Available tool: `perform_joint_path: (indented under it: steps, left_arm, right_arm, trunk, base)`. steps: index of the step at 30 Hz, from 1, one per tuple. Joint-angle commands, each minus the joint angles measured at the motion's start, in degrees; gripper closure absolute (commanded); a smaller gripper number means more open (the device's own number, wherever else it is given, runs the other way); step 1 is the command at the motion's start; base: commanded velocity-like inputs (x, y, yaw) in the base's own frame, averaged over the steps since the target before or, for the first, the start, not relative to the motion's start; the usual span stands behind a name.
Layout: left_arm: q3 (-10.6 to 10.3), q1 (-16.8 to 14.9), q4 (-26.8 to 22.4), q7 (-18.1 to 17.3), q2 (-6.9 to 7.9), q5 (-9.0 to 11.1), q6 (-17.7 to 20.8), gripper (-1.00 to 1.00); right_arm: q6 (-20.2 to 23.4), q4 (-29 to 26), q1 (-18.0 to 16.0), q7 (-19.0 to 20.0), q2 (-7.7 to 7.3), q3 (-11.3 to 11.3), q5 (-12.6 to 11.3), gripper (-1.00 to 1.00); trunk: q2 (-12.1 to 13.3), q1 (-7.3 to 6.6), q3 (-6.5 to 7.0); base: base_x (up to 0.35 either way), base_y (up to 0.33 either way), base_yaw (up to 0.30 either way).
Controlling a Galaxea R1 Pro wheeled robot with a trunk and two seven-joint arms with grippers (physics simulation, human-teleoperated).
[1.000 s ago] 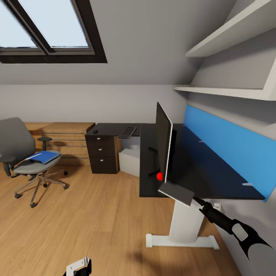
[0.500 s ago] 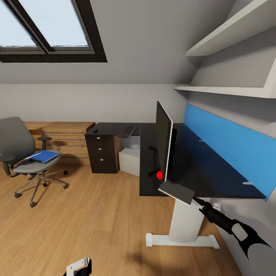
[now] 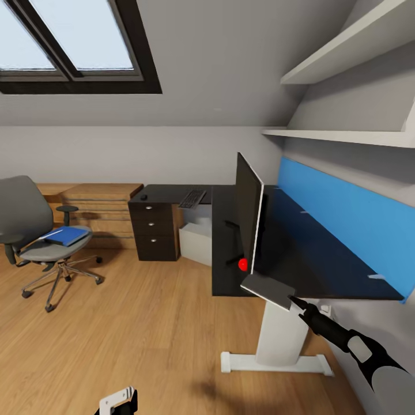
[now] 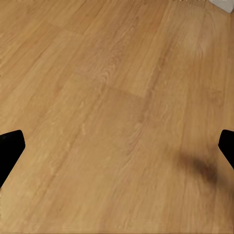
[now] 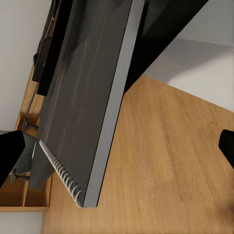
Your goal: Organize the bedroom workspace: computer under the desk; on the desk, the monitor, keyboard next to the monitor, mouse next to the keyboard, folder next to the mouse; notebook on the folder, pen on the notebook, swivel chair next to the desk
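Head view: monitor point(image 3: 249, 216) stands on the desk point(image 3: 300, 253), seen nearly edge-on; keyboard point(image 3: 191, 199) and mouse point(image 3: 143, 197) lie on the far wing of the desk, well apart from the monitor; computer point(image 3: 195, 242) sits under the desk beside the drawer unit point(image 3: 152, 230); folder point(image 3: 66, 235) rests on the seat of the swivel chair point(image 3: 34, 239), which stands well apart from the desk. Right arm reaches to the near desk corner, the notebook point(image 3: 268, 290) at its tip, tilted, partly over the edge; left gripper point(image 3: 118, 402) hangs low over the floor point(image 3: 144, 334). Pen not made out.

Left wrist view: bare floor; two dark fingertips point(image 4: 9, 151) at opposite margins, so the left pincer is spread wide and empty.

Right wrist view: notebook point(image 5: 83, 131) with its spiral binding lies between the right gripper point(image 5: 117, 151) fingers; tips sit far apart at the margins; whether they clamp it, cannot tell.

Judgement: computer and monitor done; keyboard and mouse need moving next to the monitor; folder, notebook stack, pen and chair all outstanding.
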Motion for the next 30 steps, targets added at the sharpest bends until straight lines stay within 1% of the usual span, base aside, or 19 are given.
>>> perform_joint_path:
  steps: [1, 8, 23, 30]
  left_arm:
    - [0.0, 0.0, 0.0, 0.0, -0.01, 0.3, -0.2, -1.0]
    - [0.0, 0.0, 0.0, 0.0, 0.0, 0.3, -0.1, -1.0]
    - [0.1, 0.0, 0.0, 0.0, 0.0, 0.3, -0.2, -1.0]
    - [0.1, 0.0, 0.1, 0.0, 0.0, 0.3, -0.2, -1.0]
  right_arm:
    - [0.5, 0.0, -0.1, 0.1, 0.0, -0.1, -0.3, -1.0]
    - [0.5, 0.0, 0.0, 0.1, 0.0, -0.1, -0.3, -1.0]
    - [0.4, 0.1, 0.0, 0.1, 0.06, -0.1, -0.3, -1.0]
    - [0.4, 0.0, 0.0, 0.0, 0.69, -0.1, -0.2, -1.0]
  trunk:
    - [0.0, 0.01, -0.06]
    - [0.0, 0.01, -0.06]
    - [0.0, 0.01, -0.06]
    - [0.0, 0.01, -0.06]
  base:
    - [0.134, 0.164, 0.0]
    - [0.083, 0.08, 0.0]
    - [0.009, 0.009, 0.0]
    - [0.0, 0.0, 0.0]
